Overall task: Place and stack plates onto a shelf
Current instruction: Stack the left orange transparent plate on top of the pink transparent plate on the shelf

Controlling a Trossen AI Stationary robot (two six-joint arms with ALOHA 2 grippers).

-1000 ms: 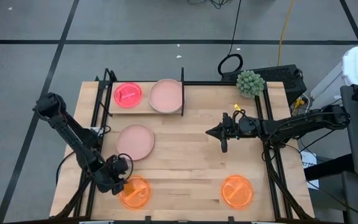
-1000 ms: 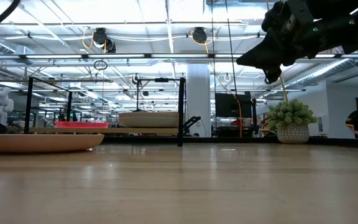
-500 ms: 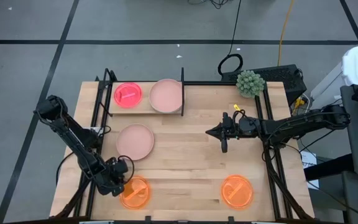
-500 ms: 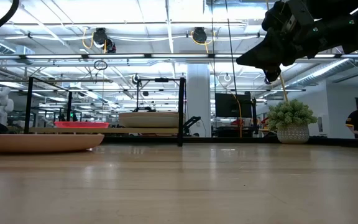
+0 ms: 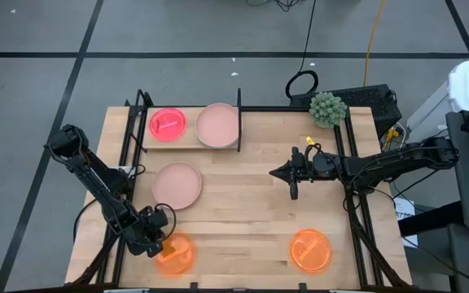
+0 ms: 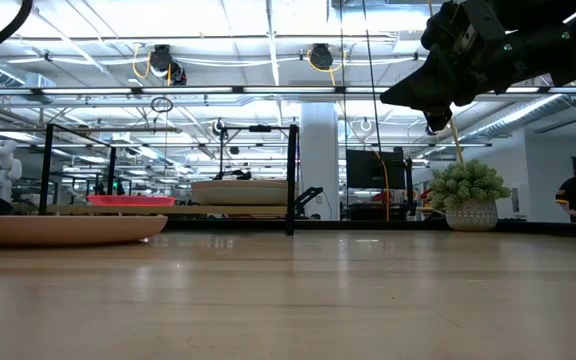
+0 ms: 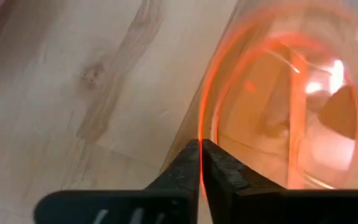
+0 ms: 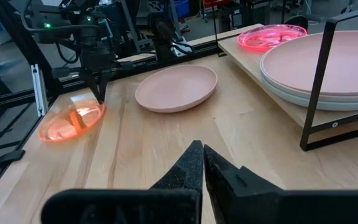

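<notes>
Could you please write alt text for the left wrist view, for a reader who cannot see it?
The left gripper is shut on the rim of a translucent orange plate, which rests on the light wooden tabletop.

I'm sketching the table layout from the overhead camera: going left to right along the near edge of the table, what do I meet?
Left tool shut on the rim of an orange plate → bare tabletop → second orange plate.

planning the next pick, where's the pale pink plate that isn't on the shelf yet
In the high view the pale pink plate lies on the table's left half, just in front of the shelf.
</notes>
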